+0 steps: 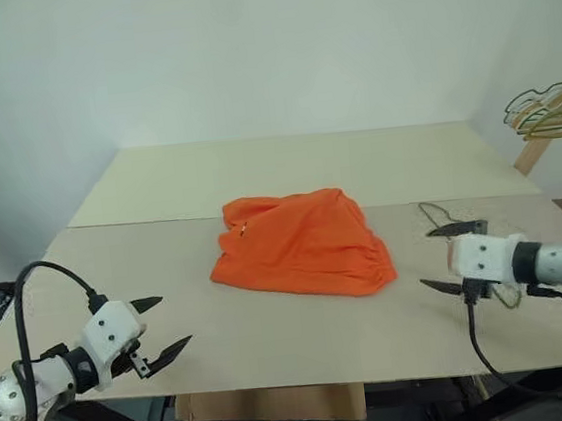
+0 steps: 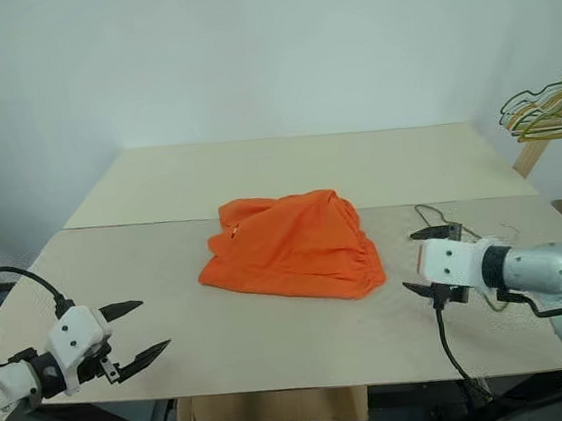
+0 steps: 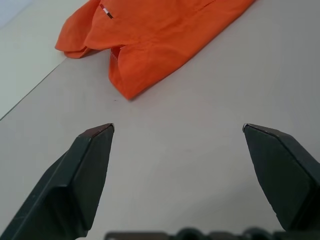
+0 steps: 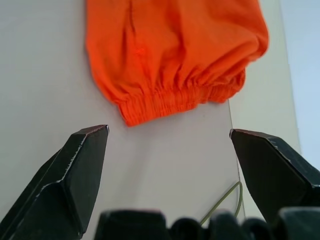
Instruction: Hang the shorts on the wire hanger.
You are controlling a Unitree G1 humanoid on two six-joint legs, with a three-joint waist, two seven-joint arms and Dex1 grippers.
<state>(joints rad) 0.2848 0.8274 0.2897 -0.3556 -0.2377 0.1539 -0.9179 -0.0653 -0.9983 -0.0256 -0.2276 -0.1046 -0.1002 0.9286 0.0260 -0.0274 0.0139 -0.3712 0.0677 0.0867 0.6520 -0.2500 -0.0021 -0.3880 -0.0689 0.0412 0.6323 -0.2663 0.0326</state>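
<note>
Shorts [image 1: 303, 243] lie crumpled at table [image 1: 275, 342] centre. Left gripper [image 1: 163, 328] at 8 o'clock and right gripper [image 1: 449, 256] at 3 o'clock are spread wide, empty. Wire hanger [image 1: 440, 216] lies beside the right gripper.

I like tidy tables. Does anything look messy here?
Yes. The orange shorts lie crumpled in a heap mid-table instead of spread flat. The wire hanger lies flat beside them, partly hidden by the open right gripper.
</note>
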